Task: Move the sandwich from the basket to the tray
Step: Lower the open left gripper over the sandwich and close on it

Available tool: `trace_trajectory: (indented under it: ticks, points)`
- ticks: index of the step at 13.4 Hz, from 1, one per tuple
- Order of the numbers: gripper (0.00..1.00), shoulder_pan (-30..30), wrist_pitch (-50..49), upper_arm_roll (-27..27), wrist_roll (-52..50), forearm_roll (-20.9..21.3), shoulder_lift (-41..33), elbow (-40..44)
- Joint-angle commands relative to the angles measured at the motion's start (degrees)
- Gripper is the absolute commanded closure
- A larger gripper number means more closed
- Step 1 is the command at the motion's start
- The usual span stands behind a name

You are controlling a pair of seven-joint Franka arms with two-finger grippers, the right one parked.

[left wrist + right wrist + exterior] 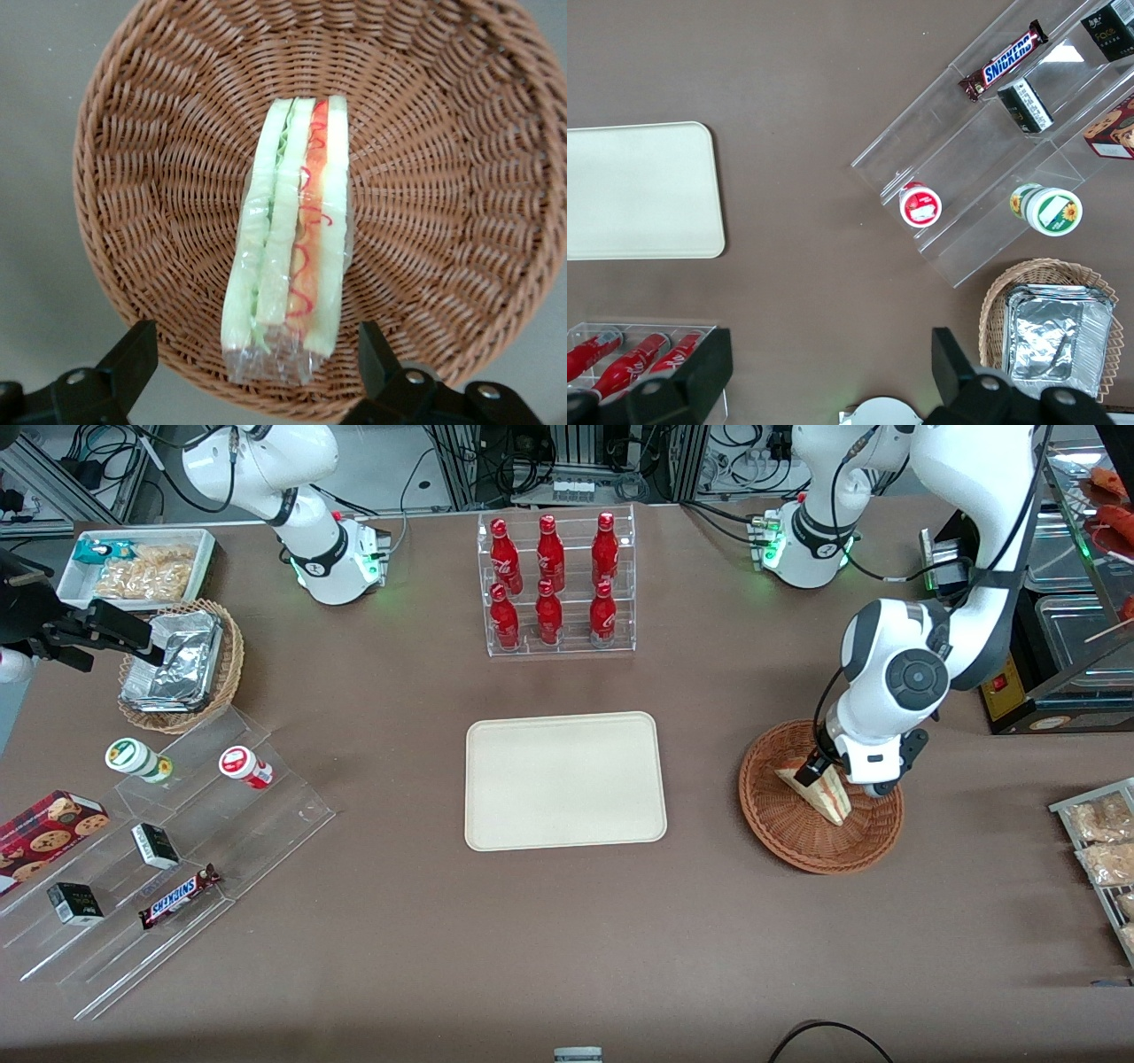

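Observation:
The sandwich, a wrapped triangular wedge with red and green filling, lies in the reddish-brown wicker basket toward the working arm's end of the table. My left gripper hangs low over the basket, at the sandwich's end farther from the front camera. In the left wrist view the gripper is open; its black fingers stand on either side of the sandwich's wrapped end without touching it, above the basket. The cream tray lies bare at the table's middle, also in the right wrist view.
A clear rack of red bottles stands farther from the camera than the tray. Toward the parked arm's end are a tan basket with foil, acrylic steps with snacks and a white bin. Metal trays with packets sit at the working arm's end.

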Motion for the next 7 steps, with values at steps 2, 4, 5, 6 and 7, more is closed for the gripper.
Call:
trace_trajectory:
  ticks: [2, 4, 5, 6, 7]
  points:
    - [0.00, -0.03, 1.92, 0.33, 0.21, 0.54, 2.17, 0.33]
    - [0.06, 0.23, 3.67, 0.42, 1.71, 0.45, 3.49, 0.33]
    - [0.24, 0.15, 3.42, 0.33, 0.93, 0.28, 3.58, 0.33]
    - [0.50, 0.15, 3.07, 0.42, 0.66, 0.27, 3.41, 0.33]
    - [0.72, 0.15, 2.63, 0.33, 0.58, 0.27, 3.23, 0.33]
